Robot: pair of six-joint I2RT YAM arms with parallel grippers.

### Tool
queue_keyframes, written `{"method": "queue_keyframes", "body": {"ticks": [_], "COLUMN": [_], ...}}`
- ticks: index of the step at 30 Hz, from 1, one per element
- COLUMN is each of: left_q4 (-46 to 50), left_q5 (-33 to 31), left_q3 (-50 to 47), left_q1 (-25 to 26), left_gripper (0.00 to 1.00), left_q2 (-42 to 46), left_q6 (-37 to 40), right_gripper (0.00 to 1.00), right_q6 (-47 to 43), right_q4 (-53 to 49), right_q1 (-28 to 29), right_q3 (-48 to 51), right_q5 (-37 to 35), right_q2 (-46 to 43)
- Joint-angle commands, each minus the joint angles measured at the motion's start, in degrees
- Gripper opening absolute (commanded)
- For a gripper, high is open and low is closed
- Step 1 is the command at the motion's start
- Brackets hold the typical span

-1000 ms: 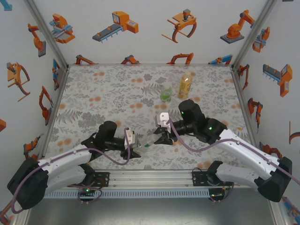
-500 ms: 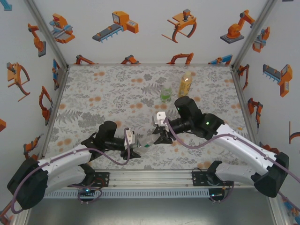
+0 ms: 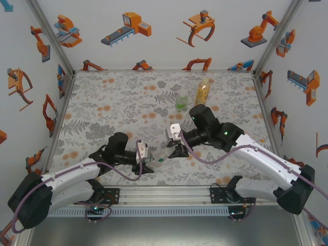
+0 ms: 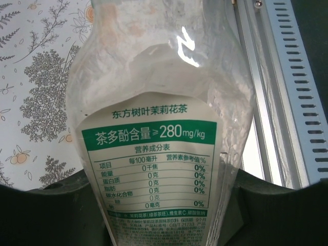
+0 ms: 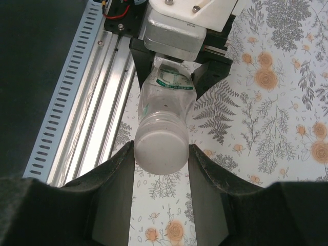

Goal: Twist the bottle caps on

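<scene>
The left gripper (image 3: 147, 160) is seen pinched on the labelled body of the clear bottle (image 4: 159, 133), which is held lying over, its neck pointed toward 2 o'clock in the top view. In the left wrist view the bottle's base is cut off at the lower edge, and the fingers are seen only as dark blurred shapes at 7 and 5 o'clock. The small print low on the label is hard to read.

A pale round cap (image 5: 161, 151) is seated on the bottle's neck. It is clasped by the right gripper (image 3: 175, 152), whose fingers (image 5: 117, 174) are pressed against it at 9 and 3 o'clock, spread only as wide as the cap.

The green bottle (image 3: 181, 102) and the amber bottle (image 3: 203, 92) are stood upright just beside each other at 1 o'clock on the mat (image 3: 113, 102), well apart from both grippers. Whether they are capped cannot be told. The mat is printed with grey leaves and orange flowers. A metal rail (image 3: 164, 193) is laid along its 6 o'clock edge, and white walls (image 3: 154, 46) bearing orange robot pictures are set around it.
</scene>
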State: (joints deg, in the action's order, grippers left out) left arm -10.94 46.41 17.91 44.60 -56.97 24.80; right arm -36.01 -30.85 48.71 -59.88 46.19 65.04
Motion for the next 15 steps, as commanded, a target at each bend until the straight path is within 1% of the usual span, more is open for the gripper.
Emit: {"method": "queue_keyframes", "body": {"ticks": [1, 5, 9, 12, 15], "left_q4": [-1.8, -2.0, -2.0, -1.8, -1.4], "left_q5": [3.2, 3.1, 2.9, 2.5, 1.3], "left_q3": [2.4, 2.3, 2.0, 2.0, 1.9], "left_q1": [0.4, 0.5, 0.4, 0.4, 0.4], "left_gripper": [0.00, 0.00, 0.00, 0.00, 0.00], "left_q2": [0.0, 0.1, 0.6, 1.2, 1.9], "left_q6": [1.2, 1.1, 1.0, 1.1, 1.1], "right_gripper": [0.17, 0.16, 0.15, 0.13, 0.10], "right_q6": [-2.4, -1.9, 4.5, 15.4, 28.9], "right_q4": [-2.5, -2.6, 0.2, 5.9, 11.7], "right_q1": [0.9, 1.0, 1.0, 1.0, 1.0], "right_q3": [-1.8, -1.8, -1.3, 0.6, 2.6], "right_q5": [-0.2, -0.2, 0.2, -1.6, -3.0], "right_q2": [1.0, 1.1, 1.2, 1.1, 1.0]}}
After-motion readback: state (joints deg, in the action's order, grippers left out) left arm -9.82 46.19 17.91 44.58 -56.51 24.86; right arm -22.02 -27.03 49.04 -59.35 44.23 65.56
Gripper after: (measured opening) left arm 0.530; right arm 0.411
